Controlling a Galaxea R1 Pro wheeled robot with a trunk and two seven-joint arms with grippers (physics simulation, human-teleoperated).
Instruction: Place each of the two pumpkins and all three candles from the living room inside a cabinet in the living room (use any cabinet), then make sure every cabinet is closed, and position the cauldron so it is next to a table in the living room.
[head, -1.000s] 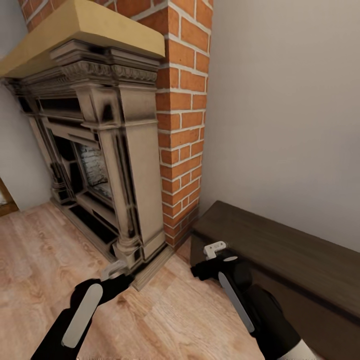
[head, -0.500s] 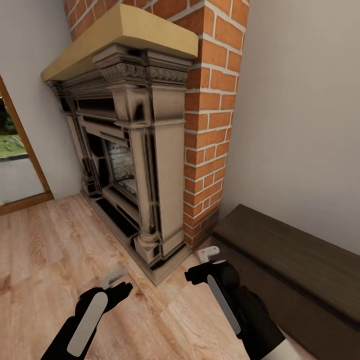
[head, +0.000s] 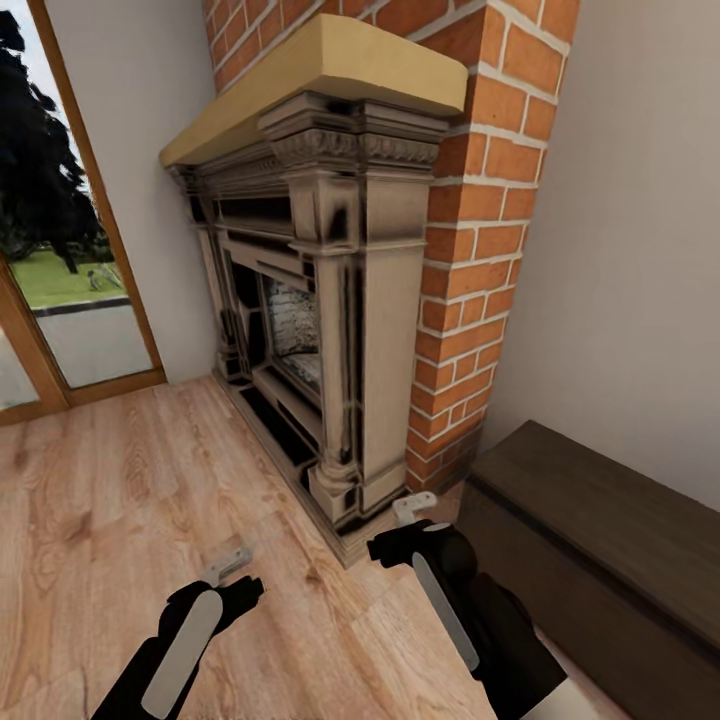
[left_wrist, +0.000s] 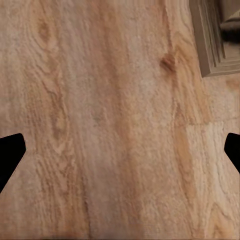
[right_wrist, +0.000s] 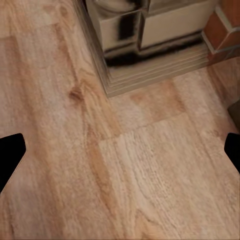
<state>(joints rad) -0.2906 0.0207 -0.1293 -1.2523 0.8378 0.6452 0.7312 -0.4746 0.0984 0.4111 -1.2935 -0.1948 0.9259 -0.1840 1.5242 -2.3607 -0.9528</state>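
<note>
Long cabinet (head: 600, 520) runs along the wall beside the fireplace (head: 340, 300); both hands released.

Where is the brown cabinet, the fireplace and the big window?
cabinet (head: 590, 500), head view, on its flat dark top.
fireplace (head: 385, 330), head view, on the front of its carved right column.
window (head: 60, 250), head view, on the glass with grass and a tree outside.

Light-brown wood-grain plank floor (left_wrist: 110, 130), one dark knot (left_wrist: 167, 62); grey-brown stepped moulded fireplace base (left_wrist: 215, 37) at one corner; black fingertips (left_wrist: 10, 152) wide apart at both edges.
</note>
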